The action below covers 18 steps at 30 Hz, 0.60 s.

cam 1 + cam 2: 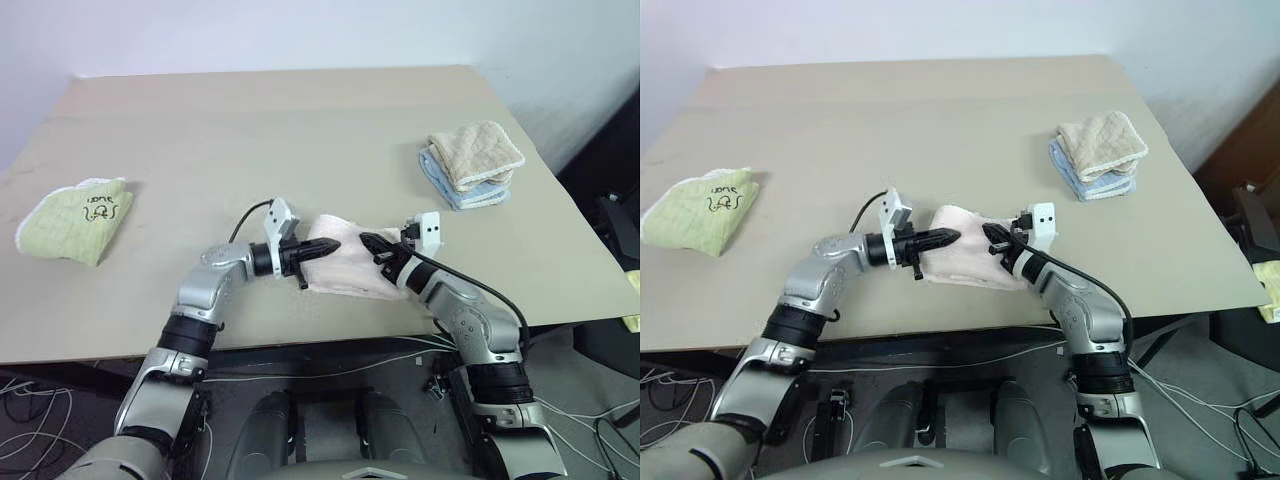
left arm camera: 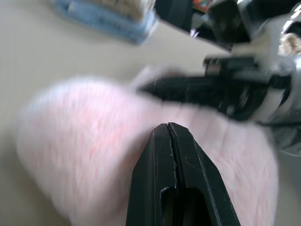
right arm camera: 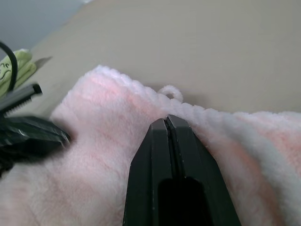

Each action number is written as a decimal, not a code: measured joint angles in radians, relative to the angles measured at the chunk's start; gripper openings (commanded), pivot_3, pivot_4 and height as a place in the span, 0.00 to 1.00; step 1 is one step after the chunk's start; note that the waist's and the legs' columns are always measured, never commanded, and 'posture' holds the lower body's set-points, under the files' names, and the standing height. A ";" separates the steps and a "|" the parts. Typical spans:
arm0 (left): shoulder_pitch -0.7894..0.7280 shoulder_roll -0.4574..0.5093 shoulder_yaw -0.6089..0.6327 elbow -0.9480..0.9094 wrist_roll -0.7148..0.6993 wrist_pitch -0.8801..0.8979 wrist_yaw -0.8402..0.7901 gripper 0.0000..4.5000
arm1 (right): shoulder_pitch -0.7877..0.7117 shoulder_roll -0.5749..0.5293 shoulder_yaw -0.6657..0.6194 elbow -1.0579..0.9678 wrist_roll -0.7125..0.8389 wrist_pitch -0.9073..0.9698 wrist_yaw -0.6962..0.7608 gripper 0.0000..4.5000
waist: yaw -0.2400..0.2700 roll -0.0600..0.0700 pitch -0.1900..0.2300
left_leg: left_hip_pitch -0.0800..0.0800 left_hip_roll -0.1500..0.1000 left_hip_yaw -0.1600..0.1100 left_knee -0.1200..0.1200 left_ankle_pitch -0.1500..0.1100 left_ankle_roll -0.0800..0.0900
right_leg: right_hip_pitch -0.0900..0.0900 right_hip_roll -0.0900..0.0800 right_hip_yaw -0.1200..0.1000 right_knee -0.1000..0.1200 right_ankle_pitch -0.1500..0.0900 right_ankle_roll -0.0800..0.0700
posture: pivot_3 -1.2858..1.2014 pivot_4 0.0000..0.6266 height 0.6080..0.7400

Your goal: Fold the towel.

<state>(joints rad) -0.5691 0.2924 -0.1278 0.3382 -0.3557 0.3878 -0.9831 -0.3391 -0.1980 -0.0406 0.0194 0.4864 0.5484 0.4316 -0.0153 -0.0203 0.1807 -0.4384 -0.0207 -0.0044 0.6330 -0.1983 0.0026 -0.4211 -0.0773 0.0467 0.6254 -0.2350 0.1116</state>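
The pale pink towel lies bunched into a small thick bundle on the table, near its front edge. My left gripper reaches in level from the left, and its shut tips sit over the towel's left part. From the right comes my right gripper, also shut, with its tips over the towel's top. The two grippers point at each other a short gap apart. No cloth shows between either pair of fingers. A small hanging loop sticks out at the towel's far edge.
A light green cloth with dark writing lies at the table's left. A beige cloth stacked on a light blue one sits at the back right. The table's front edge runs just below the towel, and cables hang under it.
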 measured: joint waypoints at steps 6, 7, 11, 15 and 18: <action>-0.002 0.010 0.002 0.013 0.001 0.031 -0.011 0.00 | -0.038 -0.035 0.001 0.055 -0.032 -0.025 0.043 0.01 | 0.000 0.000 0.000 | 0.004 0.000 0.000 0.000 0.000 0.000 | 0.003 0.000 0.000 0.000 0.000 -0.001 | 0.52 0.24 1.00; -0.002 0.011 0.003 0.014 0.001 0.031 -0.013 0.00 | -0.045 -0.044 0.001 0.066 -0.034 -0.026 0.055 0.01 | -0.001 0.000 0.000 | 0.004 0.000 0.000 0.000 0.000 0.000 | 0.003 0.000 0.000 0.000 0.000 -0.001 | 0.52 0.24 1.00; 0.002 0.011 0.005 0.014 0.000 0.019 -0.020 0.00 | -0.081 -0.059 0.001 0.109 -0.046 -0.032 0.087 0.01 | -0.001 0.000 0.000 | 0.004 0.000 0.000 0.000 0.000 0.000 | 0.003 -0.001 0.000 0.000 0.000 -0.001 | 0.52 0.24 1.00; 0.014 0.013 0.023 0.014 -0.003 0.015 -0.018 0.00 | -0.102 -0.060 0.006 0.127 -0.061 -0.034 0.115 0.01 | -0.002 0.000 0.000 | 0.004 0.000 0.000 -0.001 0.000 0.000 | 0.003 -0.002 0.001 0.000 0.000 -0.001 | 0.52 0.24 1.00; 0.020 0.035 0.032 0.005 -0.007 0.018 -0.022 0.00 | -0.109 -0.064 0.005 0.107 -0.045 -0.005 0.142 0.01 | -0.003 0.000 0.000 | 0.003 0.000 0.000 -0.001 0.000 0.000 | 0.002 -0.003 0.001 0.000 0.000 -0.001 | 0.52 0.24 1.00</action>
<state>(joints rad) -0.5490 0.3277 -0.0962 0.3436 -0.3624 0.4059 -1.0051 -0.4477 -0.2624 -0.0354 0.1266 0.4419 0.5435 0.5735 -0.0180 -0.0201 0.1810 -0.4350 -0.0205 -0.0043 0.6318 -0.1985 0.0022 -0.4190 -0.0800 0.0478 0.6255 -0.2353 0.1109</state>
